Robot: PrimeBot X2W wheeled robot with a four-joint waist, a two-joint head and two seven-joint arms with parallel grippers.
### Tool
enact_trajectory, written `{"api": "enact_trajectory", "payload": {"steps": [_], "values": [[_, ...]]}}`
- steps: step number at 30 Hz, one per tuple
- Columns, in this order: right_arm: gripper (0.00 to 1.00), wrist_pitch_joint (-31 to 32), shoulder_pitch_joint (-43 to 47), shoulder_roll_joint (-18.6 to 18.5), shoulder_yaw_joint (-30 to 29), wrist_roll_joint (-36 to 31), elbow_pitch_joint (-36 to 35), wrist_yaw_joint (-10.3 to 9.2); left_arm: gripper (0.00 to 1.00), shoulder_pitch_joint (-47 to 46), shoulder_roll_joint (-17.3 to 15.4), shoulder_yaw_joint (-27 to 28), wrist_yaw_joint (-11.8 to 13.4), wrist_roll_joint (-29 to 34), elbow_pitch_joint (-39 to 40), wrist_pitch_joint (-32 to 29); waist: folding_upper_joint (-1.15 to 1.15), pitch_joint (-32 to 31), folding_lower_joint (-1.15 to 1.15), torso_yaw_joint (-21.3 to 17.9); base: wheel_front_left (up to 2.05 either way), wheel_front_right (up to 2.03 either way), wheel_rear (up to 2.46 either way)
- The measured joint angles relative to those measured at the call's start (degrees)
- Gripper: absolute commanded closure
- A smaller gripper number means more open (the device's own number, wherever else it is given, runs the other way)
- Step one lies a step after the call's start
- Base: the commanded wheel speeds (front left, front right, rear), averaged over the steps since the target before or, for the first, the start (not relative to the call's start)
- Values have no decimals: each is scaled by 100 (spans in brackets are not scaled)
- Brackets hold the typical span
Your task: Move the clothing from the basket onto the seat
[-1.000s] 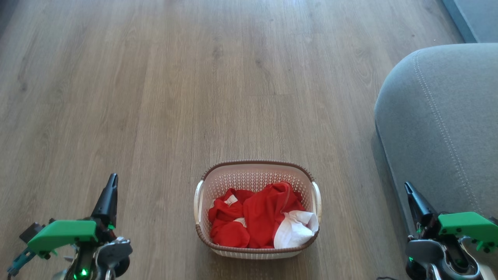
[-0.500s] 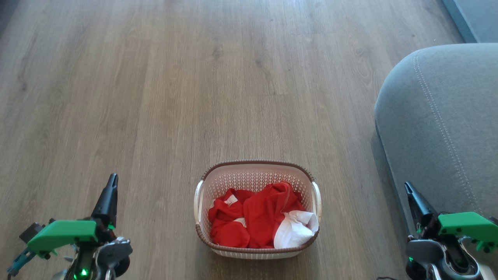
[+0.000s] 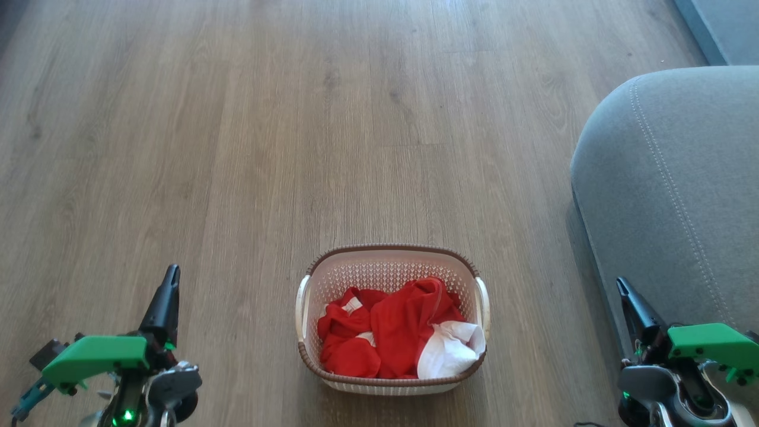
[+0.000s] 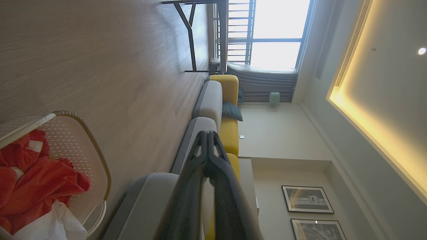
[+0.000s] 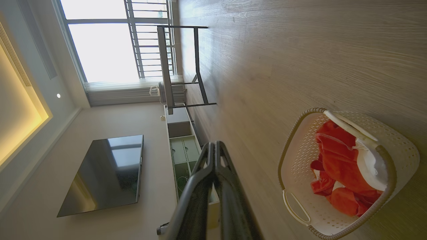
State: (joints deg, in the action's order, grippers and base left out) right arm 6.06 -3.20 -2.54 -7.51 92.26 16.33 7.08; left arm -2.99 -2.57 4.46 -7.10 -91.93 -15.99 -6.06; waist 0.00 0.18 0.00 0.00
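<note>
I count two pincers of mine: one left pincer (image 3: 172, 271) and one right pincer (image 3: 620, 283), with two fingers each. There is one basket (image 3: 391, 250) with two handles (image 3: 302, 302). It holds one heap of clothing (image 3: 403, 326); how many garments I cannot tell. I count one seat (image 3: 670, 196), two pictures (image 4: 307, 199) and one television (image 5: 106, 173).

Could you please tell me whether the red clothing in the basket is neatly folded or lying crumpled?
Crumpled: the soft red and white fabric clothing lies bunched in uneven folds inside the cream perforated plastic basket.
</note>
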Motion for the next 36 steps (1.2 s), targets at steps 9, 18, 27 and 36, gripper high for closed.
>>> {"api": "enact_trajectory", "payload": {"steps": [9, 18, 27, 36], "values": [[100, 0, 0, 0, 0, 0, 0, 0, 100, 0, 0, 0, 0, 0, 0, 0, 0, 0, 0, 0, 0, 0, 0], [100, 0, 0, 0, 0, 0, 0, 0, 100, 0, 0, 0, 0, 0, 0, 0, 0, 0, 0, 0, 0, 0, 0], [100, 0, 0, 0, 0, 0, 0, 0, 100, 0, 0, 0, 0, 0, 0, 0, 0, 0, 0, 0, 0, 0, 0], [100, 0, 0, 0, 0, 0, 0, 0, 100, 0, 0, 0, 0, 0, 0, 0, 0, 0, 0, 0, 0, 0, 0]]}}
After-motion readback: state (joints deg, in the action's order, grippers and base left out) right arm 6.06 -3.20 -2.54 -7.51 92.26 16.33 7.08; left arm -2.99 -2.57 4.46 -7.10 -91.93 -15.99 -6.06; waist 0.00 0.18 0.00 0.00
